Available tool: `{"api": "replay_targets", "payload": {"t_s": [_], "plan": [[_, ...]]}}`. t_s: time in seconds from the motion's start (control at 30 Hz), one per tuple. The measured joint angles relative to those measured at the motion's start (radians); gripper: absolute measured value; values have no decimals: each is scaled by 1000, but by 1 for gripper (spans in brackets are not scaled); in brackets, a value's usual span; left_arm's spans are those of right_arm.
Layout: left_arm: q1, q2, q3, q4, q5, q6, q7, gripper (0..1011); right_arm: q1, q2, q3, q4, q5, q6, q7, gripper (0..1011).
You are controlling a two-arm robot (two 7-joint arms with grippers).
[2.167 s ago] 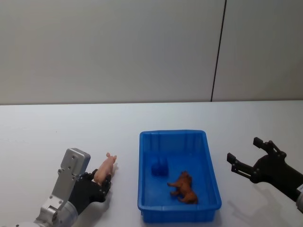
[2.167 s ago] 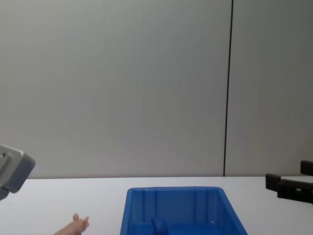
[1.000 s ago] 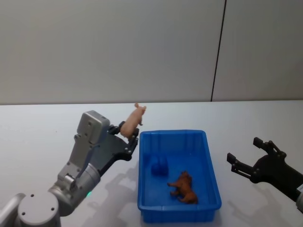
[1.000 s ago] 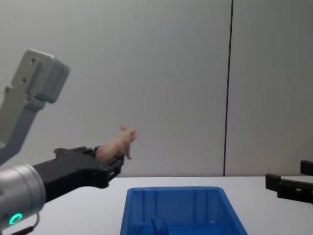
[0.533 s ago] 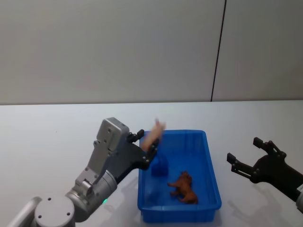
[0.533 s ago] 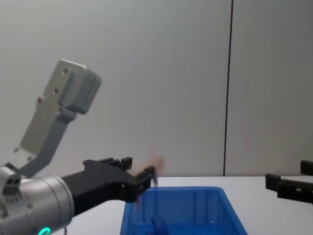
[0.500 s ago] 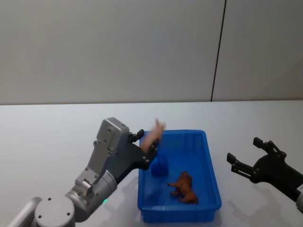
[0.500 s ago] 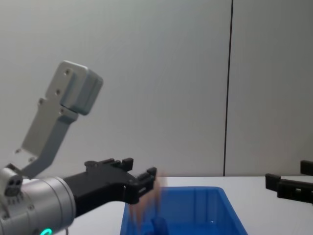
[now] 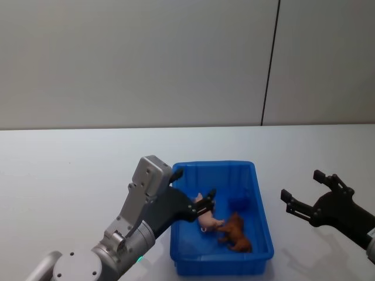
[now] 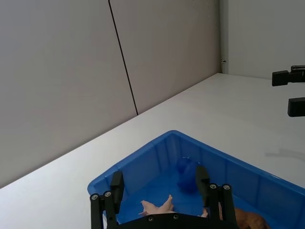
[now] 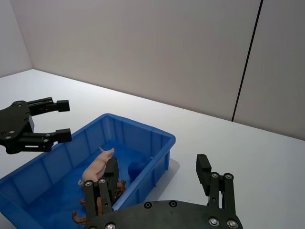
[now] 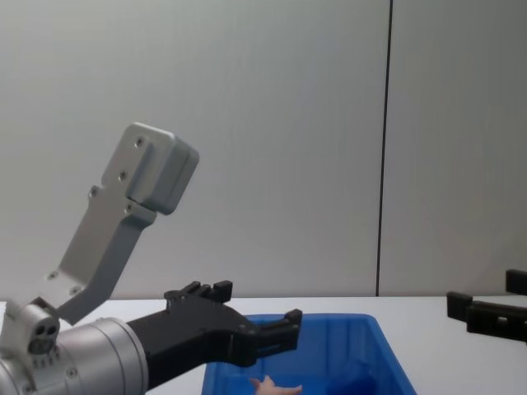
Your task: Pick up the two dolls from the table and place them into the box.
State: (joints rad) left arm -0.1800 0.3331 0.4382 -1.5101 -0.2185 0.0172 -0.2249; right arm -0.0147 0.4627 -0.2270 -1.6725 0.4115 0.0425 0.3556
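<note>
Both dolls now lie inside the blue box (image 9: 261,218). The pink doll (image 9: 206,219) sits near the middle of the floor, its long axis running roughly from the far left toward the near right, touching or just beside the brown doll (image 9: 237,231), which lies toward the near right corner. The left gripper (image 9: 193,193) hangs over the box's left rim with its jaws spread and empty, the pink doll just beyond and below its fingertips. The right gripper (image 9: 309,196) waits over the tabletop well off the box's right side, jaws also apart. The placing looks done; the left arm need only lift clear of the rim.
</note>
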Motion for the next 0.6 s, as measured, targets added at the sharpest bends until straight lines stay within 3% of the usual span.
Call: {"api": "replay_targets", "payload": {"t_s": [0.07,0.13,0.6], "plan": [[3,0,0,0,1,-7,0,988,0,0,0,0,0,0,0,1001],[5,1,0,-2,3,-19,1,1001,0,0,0,0,0,0,0,1001],[16,12,-9,-18,5,-68,20,1001,0,0,0,0,0,0,0,1001]]}}
